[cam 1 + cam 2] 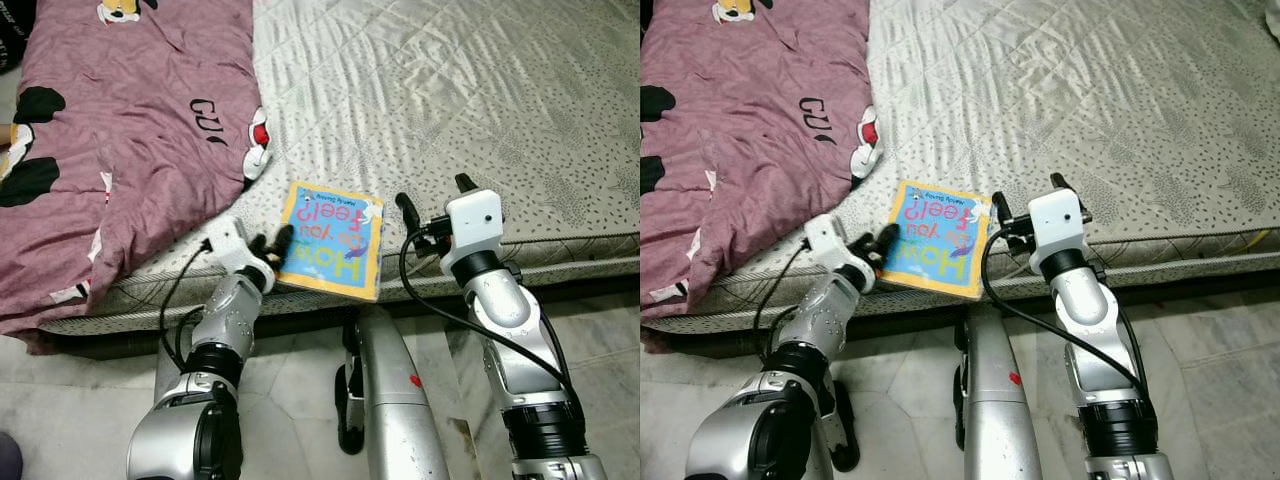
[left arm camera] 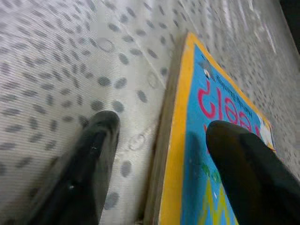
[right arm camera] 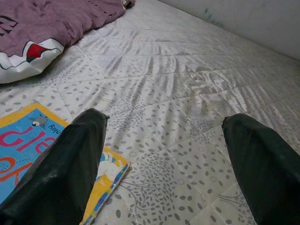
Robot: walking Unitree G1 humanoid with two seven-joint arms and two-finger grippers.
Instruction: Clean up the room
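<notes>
Quilted grey-white mattress (image 1: 470, 90) spreads across the scene, with a maroon cartoon-print blanket (image 1: 120, 150) heaped at ten o'clock and a blue, yellow-edged picture book (image 1: 332, 240) lying flat near its front edge at six o'clock. Left gripper (image 1: 272, 243) has its fingers spread across the book's nine-o'clock edge, one over the cover and one on the mattress, while the right gripper (image 1: 432, 205) hovers wide open at the book's three o'clock. Picking up the book seems the step in hand; next, the left fingers likely need to close on that edge and lift.
</notes>
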